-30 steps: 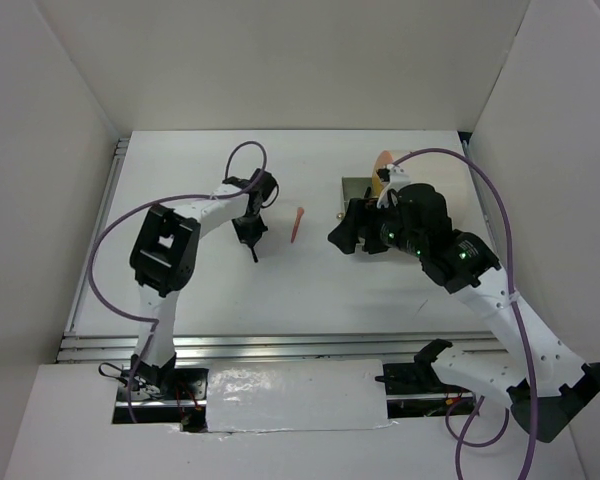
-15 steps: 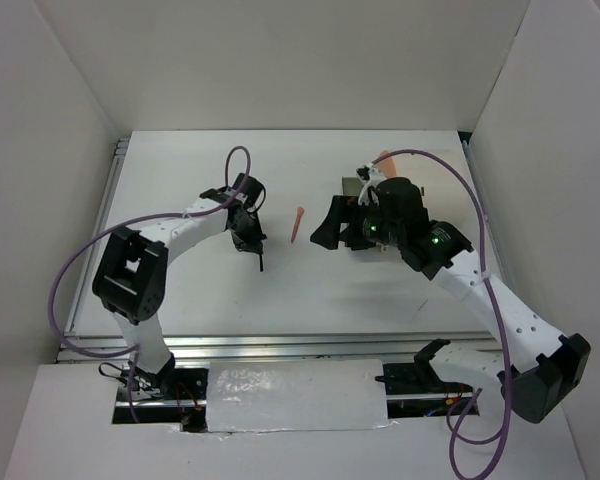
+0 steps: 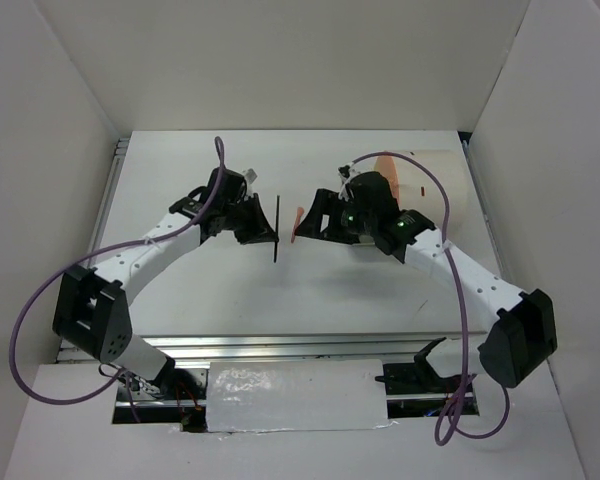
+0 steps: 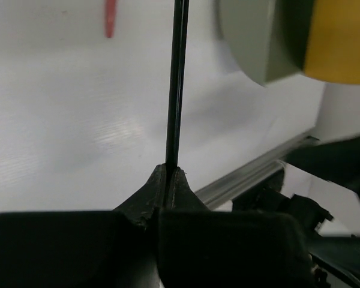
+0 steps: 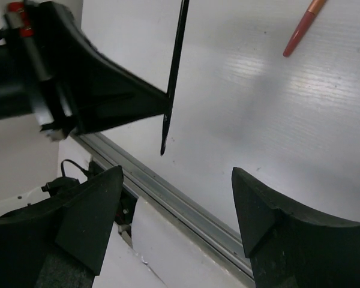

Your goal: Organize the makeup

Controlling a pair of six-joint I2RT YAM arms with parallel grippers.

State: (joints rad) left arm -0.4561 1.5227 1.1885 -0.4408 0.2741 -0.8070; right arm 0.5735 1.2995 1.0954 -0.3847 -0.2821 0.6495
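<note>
My left gripper (image 3: 267, 234) is shut on a thin black stick (image 3: 278, 228) of the makeup, holding it off the table near the middle. In the left wrist view the stick (image 4: 177, 84) rises straight out of the pinched fingertips (image 4: 162, 180). My right gripper (image 3: 306, 222) faces it from the right, open and holding nothing. In the right wrist view the stick (image 5: 175, 66) hangs ahead of the open right gripper (image 5: 177, 180), with the left gripper (image 5: 108, 90) beside it. A short orange-pink stick (image 3: 298, 224) lies on the table between the two grippers, and the right wrist view also shows this short stick (image 5: 303, 27).
The white table (image 3: 380, 290) has an aluminium rail (image 5: 186, 204) along its near edge. White walls stand on three sides. A pale cream box (image 3: 425, 165) sits at the back right behind the right arm. A blurred grey-green and yellow object (image 4: 270, 36) fills the left wrist view's top right.
The left arm swung right and lifted the black stick off the table. The right arm reached left toward it, and its jaws narrowed slightly.
</note>
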